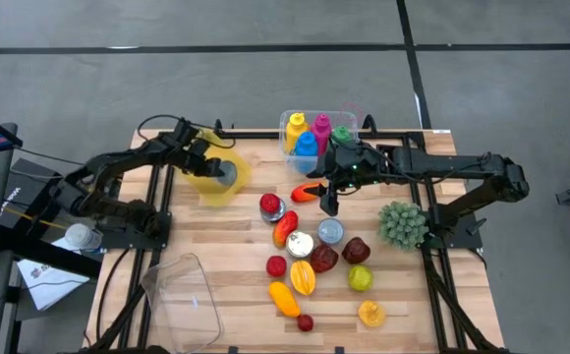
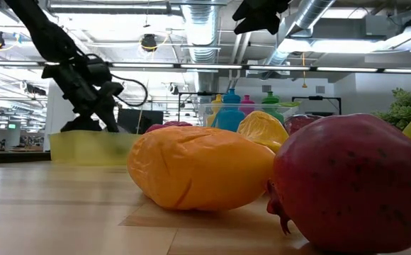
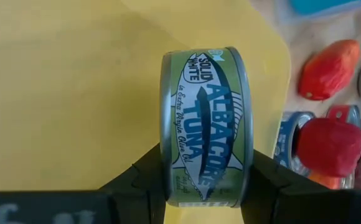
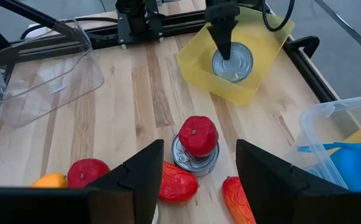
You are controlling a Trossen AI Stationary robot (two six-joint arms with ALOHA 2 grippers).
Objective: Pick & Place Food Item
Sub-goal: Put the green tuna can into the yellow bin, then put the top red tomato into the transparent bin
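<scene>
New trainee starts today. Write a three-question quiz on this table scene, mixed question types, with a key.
1. True or false: the left gripper holds a tuna can over the yellow container.
2. Which is empty? A) the right gripper B) the left gripper
3. Fill in: the red fruit rests on a ___.

Key: 1 true; 2 A; 3 can

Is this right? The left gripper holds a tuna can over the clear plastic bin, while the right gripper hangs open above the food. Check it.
Not quite. The left gripper holds the tuna can over the yellow bin, not the clear one; the high view and right wrist view show this. The rest stands: the right gripper hangs open above the food.
</scene>
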